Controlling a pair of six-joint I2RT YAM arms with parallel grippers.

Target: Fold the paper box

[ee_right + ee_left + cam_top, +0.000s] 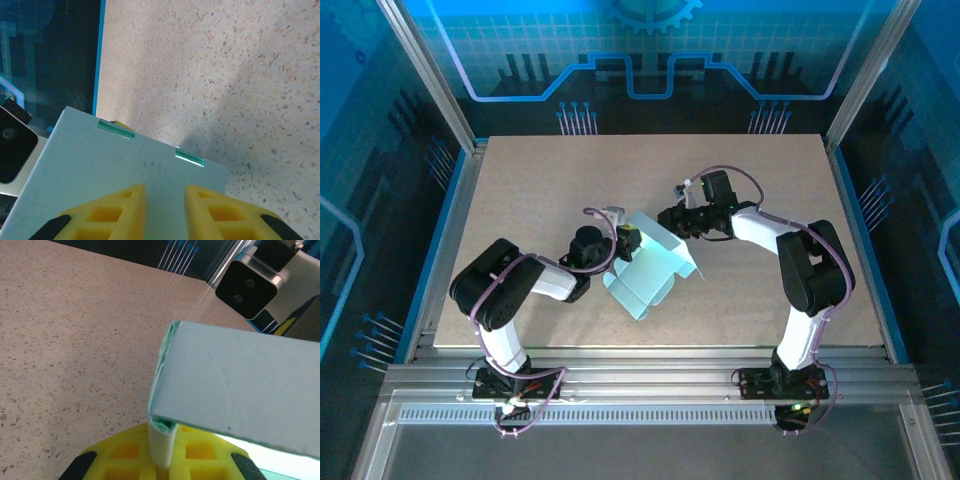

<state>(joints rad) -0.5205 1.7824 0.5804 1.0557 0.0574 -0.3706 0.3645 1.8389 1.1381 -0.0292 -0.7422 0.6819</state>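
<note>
The paper box lies half folded at the middle of the table, one panel flat on the tabletop and another raised off it. Just left of the table's centre, the left gripper has its yellow fingers pressed together on a thin upright edge of the card. Just right of centre, the right gripper has its fingers slightly apart, the pale panel showing in the narrow gap — whether they touch it I cannot tell.

paper box on table, between left gripper and right gripper
</note>
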